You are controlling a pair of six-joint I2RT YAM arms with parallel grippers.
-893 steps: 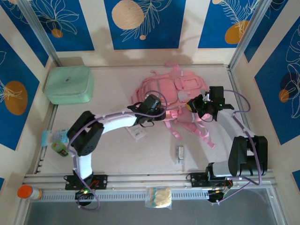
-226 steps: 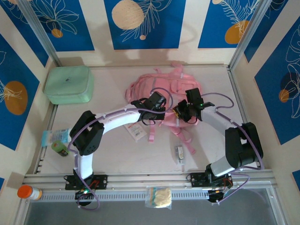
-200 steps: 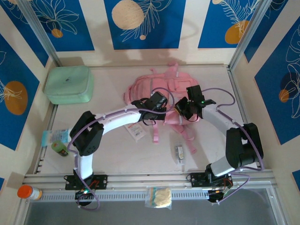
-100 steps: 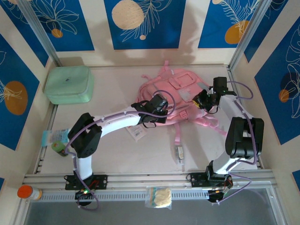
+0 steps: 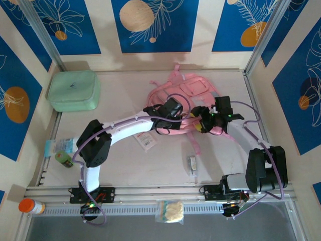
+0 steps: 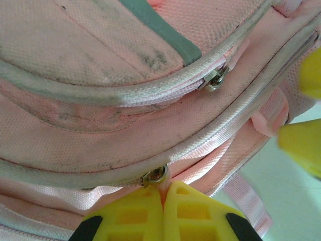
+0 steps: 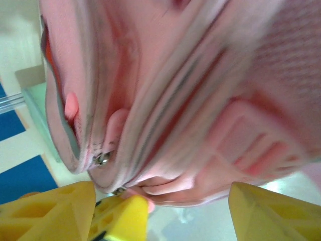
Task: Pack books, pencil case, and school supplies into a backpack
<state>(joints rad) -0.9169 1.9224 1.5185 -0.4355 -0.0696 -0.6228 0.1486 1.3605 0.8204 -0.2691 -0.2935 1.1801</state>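
The pale pink backpack (image 5: 186,93) lies at the back middle of the table. My left gripper (image 5: 175,118) is at its near edge, shut on a pink zipper pull (image 6: 163,187) just below a metal slider (image 6: 155,175). My right gripper (image 5: 200,122) hangs open close to the right of it, its jaws wide apart in front of the pack's lower edge (image 7: 200,175), holding nothing. The white pencil case (image 5: 146,141) lies partly under my left arm. The tiny pale school supplies item (image 5: 192,164) rests on the table nearer the front. The books are out of view.
A mint-green zip case (image 5: 73,90) sits at the back left. A teal packet (image 5: 54,146) and a green item (image 5: 63,158) lie at the left edge. An orange-capped bottle (image 5: 28,206) and a clear bag (image 5: 170,211) rest on the front rail. Pink straps (image 5: 193,143) trail toward the front.
My right gripper has opened, swung out to the right, then come back beside the left gripper. The backpack has shifted right and toward the back. My left gripper stays shut on the pull.
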